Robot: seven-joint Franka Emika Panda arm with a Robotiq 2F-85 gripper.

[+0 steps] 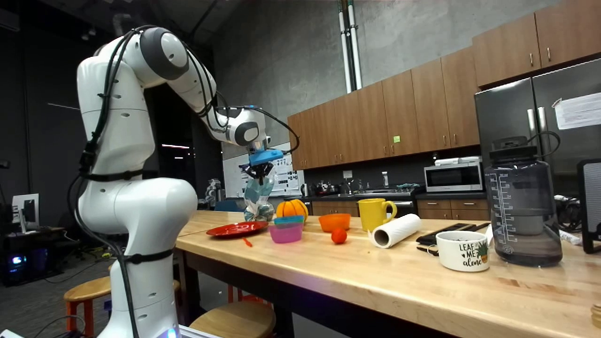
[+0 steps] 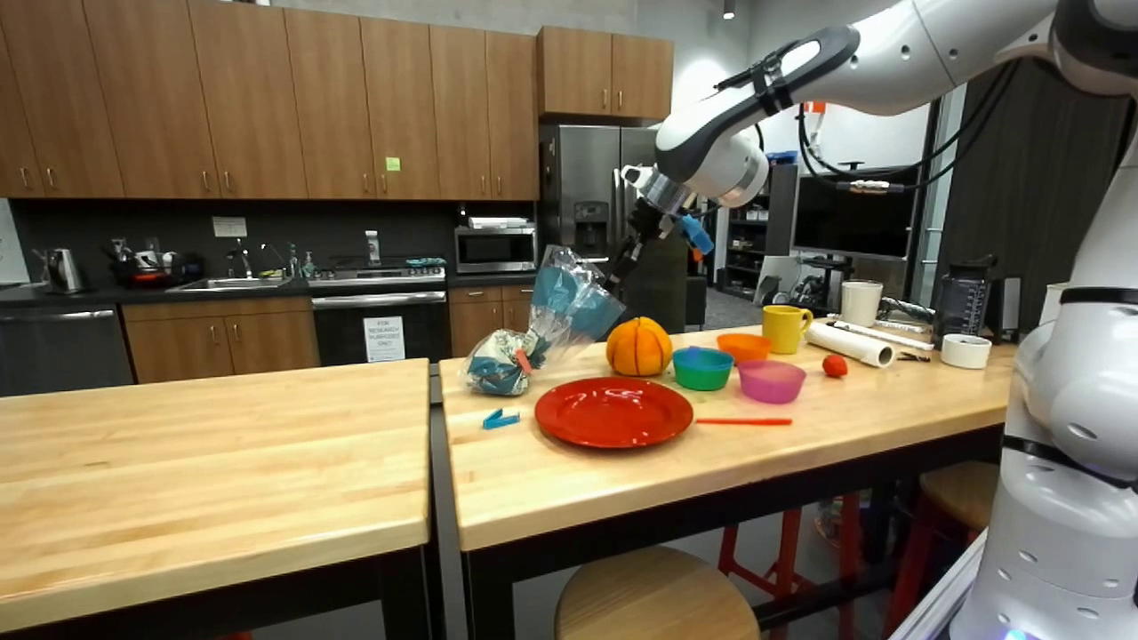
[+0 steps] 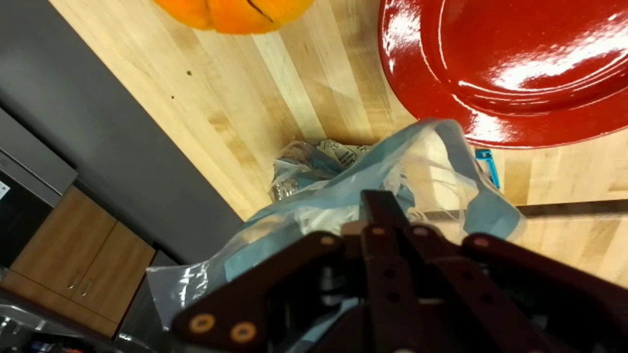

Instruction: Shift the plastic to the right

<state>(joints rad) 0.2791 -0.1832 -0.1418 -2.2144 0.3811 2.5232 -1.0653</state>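
The plastic bag (image 2: pixel 553 322) rests on the wooden surface (image 2: pixel 489 467), just beside the red plate (image 2: pixel 613 412) and near the orange pumpkin (image 2: pixel 639 347). Its lower part makes a rounded teal-and-white bundle, gathered at a narrow neck with a red tag (image 2: pixel 523 360); whether the pattern is printed on the film or belongs to something inside, I cannot tell. Above the neck the clear and teal film flares upward, and in the wrist view its mouth stands wide. The jaws point downward at this upper film, their tips together; whether any film is pinched between them cannot be told.

The plate lies flat, its glossy well streaked with reflections. A blue clip (image 2: pixel 501 420) lies near it on one side, a red stick (image 2: pixel 742 421) just beside it on the other. Farther along, a teal bowl (image 2: pixel 702 377), a pink bowl (image 2: pixel 772 386) and an orange bowl (image 2: pixel 744 347) stand upright in a close group. The teal bowl shows a bluish patch by its rim, too small to identify. The yellow mug (image 1: pixel 372 216) stands upright, its inside too little seen to judge. A white cup (image 1: pixel 462 256) with lettering has something dark just within its rim. Next to it stands a lidded, see-through dark bottle (image 1: pixel 523 211) with measuring marks; its contents are unclear.
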